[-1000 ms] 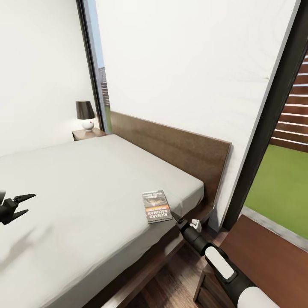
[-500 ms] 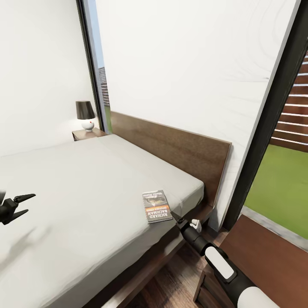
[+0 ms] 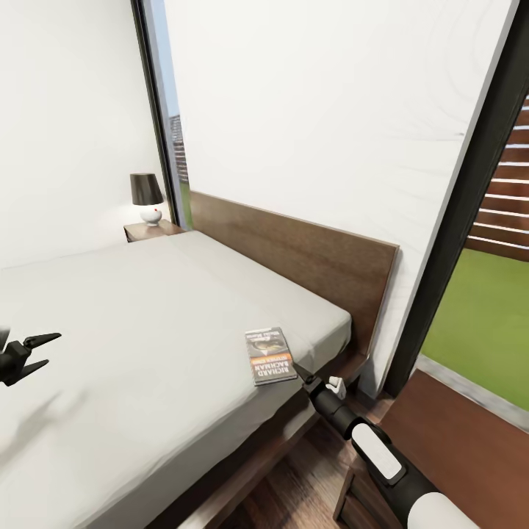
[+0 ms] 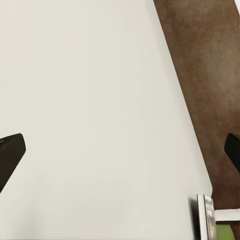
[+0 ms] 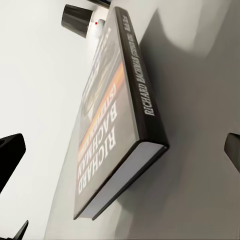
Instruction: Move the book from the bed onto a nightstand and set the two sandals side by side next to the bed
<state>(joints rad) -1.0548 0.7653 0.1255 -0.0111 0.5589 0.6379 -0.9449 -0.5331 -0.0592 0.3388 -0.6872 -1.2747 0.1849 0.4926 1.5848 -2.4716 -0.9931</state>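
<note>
Dark brown wood of the near nightstand [image 3: 470,448] fills the lower right corner of the head view, and the right arm reaches out from there over the plank floor [image 3: 301,477] toward the bed [image 3: 147,353]. The right gripper [image 3: 303,375] sits at the mattress edge, its tip just at the near corner of the book [image 3: 270,355]; in the right wrist view the two fingertips [image 5: 10,155] stand far apart at the frame's opposite edges, so the jaws are spread wide and grip nothing, with the book [image 5: 117,120] lying flat between them, its spine reading "RICHARD BACHMAN". The book rests on the light-grey mattress close to the side edge, not far from the headboard [image 3: 294,257]. The left gripper [image 3: 33,351] hovers low over the mattress at the left edge of the head view, its black fingers parted and empty; the left wrist view shows its fingertips [image 4: 10,155] wide apart above the bare mattress, with the book [image 4: 202,217] small in the distance. Farther off, beyond the bed, the second nightstand [image 3: 150,230] stands in the corner of the bedroom bearing a dark-shaded lamp [image 3: 146,196], beside a tall black-framed window [image 3: 165,117].
</note>
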